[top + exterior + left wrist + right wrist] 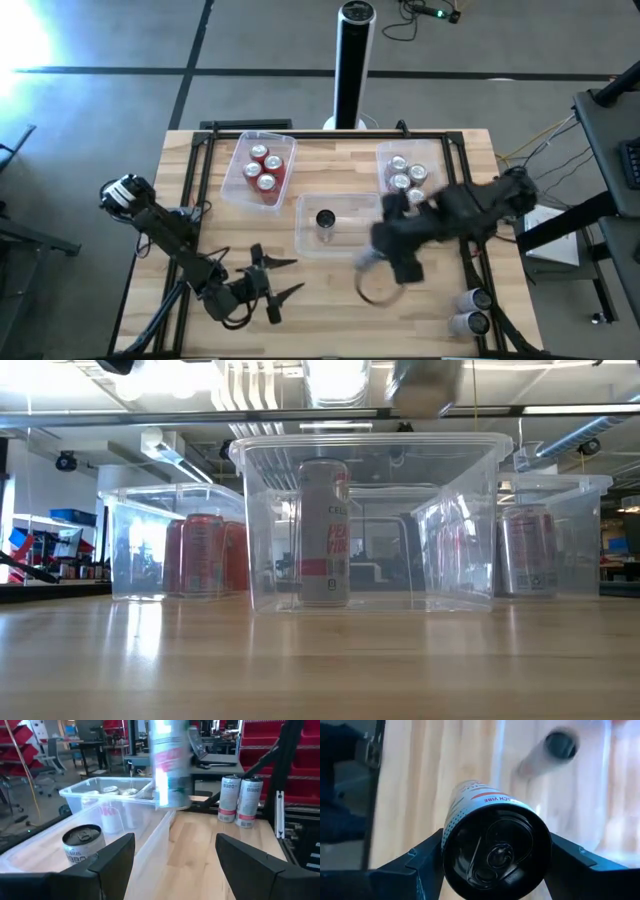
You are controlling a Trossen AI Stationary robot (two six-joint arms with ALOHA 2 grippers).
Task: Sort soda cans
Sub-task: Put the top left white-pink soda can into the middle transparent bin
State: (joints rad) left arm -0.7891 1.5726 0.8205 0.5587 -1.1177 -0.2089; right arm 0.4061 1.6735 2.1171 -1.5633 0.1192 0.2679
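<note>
Right gripper [492, 865] pinches a black-topped can [492, 847] between its fingers, held in the air just beside the middle tub [305, 235], which holds one black-topped can [325, 220]. Left gripper [275, 278] waits spread open over the table [330, 310]. Red cans [266, 168] in left tub, silver cans [405, 175] in right tub, two cans [472, 310] loose at table corner.

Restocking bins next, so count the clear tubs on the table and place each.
3 tubs: one at back left with red cans, one in the middle with a single can, one at back right with silver cans. None seems hidden.
</note>
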